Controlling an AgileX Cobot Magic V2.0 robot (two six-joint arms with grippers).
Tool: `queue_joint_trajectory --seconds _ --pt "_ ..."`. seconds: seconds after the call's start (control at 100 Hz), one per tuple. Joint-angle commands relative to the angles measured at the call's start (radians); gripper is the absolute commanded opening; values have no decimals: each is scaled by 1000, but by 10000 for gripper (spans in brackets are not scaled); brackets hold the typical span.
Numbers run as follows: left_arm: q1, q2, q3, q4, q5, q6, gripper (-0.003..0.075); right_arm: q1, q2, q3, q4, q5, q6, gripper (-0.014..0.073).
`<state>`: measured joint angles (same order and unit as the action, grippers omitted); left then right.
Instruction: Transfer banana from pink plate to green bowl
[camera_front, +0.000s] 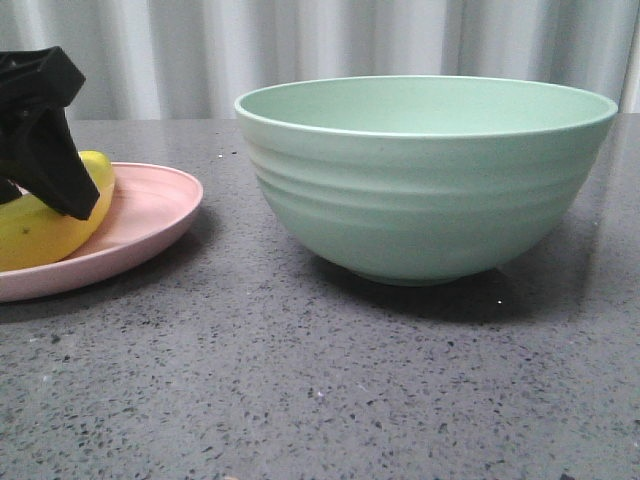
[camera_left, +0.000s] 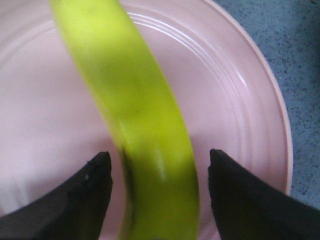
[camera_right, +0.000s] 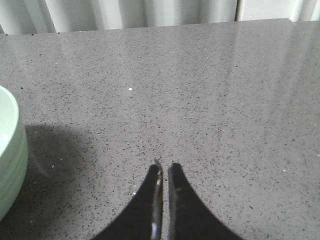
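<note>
The yellow banana (camera_front: 40, 232) lies on the pink plate (camera_front: 150, 215) at the far left of the front view. My left gripper (camera_front: 45, 165) hangs over it, open. In the left wrist view the banana (camera_left: 135, 115) runs between the two black fingers (camera_left: 85, 195), with a gap on each side, over the pink plate (camera_left: 235, 100). The green bowl (camera_front: 425, 175) stands empty at centre right, and its edge shows in the right wrist view (camera_right: 7, 150). My right gripper (camera_right: 165, 167) is shut and empty above bare table, to the right of the bowl.
The grey speckled tabletop (camera_front: 320, 380) spreads in front of the plate and bowl. A pale curtain (camera_front: 300, 40) hangs behind the table's back edge.
</note>
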<state>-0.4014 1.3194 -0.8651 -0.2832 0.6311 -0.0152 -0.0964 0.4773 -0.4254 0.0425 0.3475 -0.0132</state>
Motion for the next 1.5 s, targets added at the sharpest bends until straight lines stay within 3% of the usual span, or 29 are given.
queue_joint_trajectory --seconds 0.0,0.54,0.84,1.2,1.33,1.49 --pt "-8 -23 -32 -21 -37 -7 354 -2 16 -36 -4 -79 -8 -64" --pt "-8 -23 -32 -23 -42 -7 -20 -2 16 -36 -4 -79 -8 -64" --pt "-8 -27 -84 -30 -17 -7 -20 -2 16 -40 -4 -86 -8 -64" --pt "-67 -108 -208 -75 55 34 -20 102 86 -284 33 213 -13 -53" --pt "-145 -144 -214 -89 48 34 -20 197 166 -364 131 229 -13 56" --pt "-263 -164 -214 -96 18 34 -20 362 286 -428 231 203 -13 335"
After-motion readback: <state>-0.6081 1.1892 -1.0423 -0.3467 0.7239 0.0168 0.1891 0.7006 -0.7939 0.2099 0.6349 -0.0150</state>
